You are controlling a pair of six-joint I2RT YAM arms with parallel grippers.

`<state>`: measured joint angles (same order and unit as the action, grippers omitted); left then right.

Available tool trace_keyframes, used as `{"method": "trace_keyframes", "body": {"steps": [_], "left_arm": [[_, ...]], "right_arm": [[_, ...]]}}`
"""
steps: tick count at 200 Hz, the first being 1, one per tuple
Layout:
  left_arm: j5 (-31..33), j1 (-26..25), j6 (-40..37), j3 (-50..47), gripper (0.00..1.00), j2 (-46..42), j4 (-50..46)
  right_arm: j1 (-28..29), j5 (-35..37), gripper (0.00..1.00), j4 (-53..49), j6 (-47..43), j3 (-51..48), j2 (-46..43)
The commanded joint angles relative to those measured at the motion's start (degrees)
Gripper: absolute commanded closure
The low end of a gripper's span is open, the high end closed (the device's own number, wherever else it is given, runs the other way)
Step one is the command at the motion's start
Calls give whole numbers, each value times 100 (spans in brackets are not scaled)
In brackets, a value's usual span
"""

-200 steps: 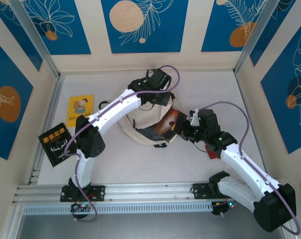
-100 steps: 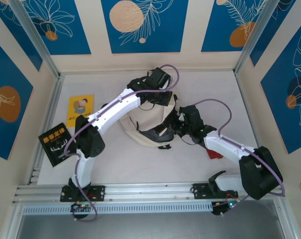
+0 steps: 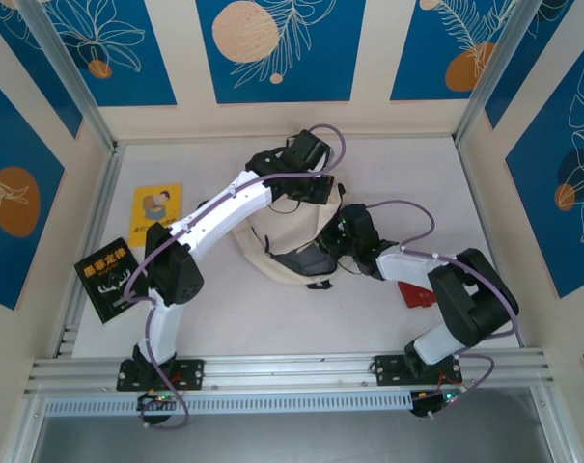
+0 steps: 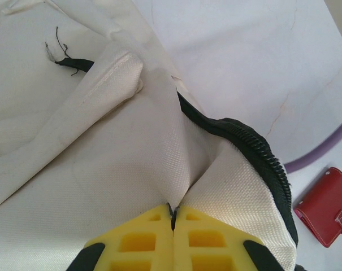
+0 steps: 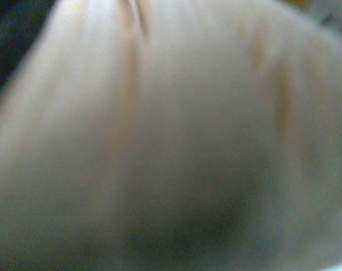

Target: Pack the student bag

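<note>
— White tabletop [image 3: 272, 318], centre of frame: what lies there?
— Cream cloth bag [image 3: 256, 256], black zip gaping. Yellow fingers of the left gripper [image 4: 172, 217] pinch its fabric tight; the right gripper [image 3: 336, 241] sits at its mouth, fingers' state unclear.

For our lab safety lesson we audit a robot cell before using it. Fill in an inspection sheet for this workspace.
Surface: pale table, no spills seen.
Job's things: student bag, mouth unzipped.
Clutter: yellow book and dark book at left; red wallet at right.
Grippers: left gripper shut, pinching bag cloth; right gripper at bag mouth, jaws hidden.
Cables: purple cable loops along each arm.
Surroundings: blue patterned wall panels.
</note>
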<state>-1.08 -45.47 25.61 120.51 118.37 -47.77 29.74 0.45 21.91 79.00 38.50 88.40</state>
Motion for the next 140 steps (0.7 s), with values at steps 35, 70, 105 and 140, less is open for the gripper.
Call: {"method": "trace_keyframes", "body": {"steps": [35, 70, 105, 140], "left_arm": [[-278, 109, 278, 281, 100, -233, 168], [-298, 126, 326, 287, 100, -212, 180], [-340, 173, 364, 281, 100, -207, 198], [-349, 262, 354, 233, 100, -181, 179]], "right_arm": [[75, 359, 95, 14, 1334, 483, 634], [33, 53, 93, 133, 1376, 808, 1144], [-50, -411, 91, 84, 1294, 1261, 1680], [-126, -988, 64, -146, 1182, 1294, 1553]]}}
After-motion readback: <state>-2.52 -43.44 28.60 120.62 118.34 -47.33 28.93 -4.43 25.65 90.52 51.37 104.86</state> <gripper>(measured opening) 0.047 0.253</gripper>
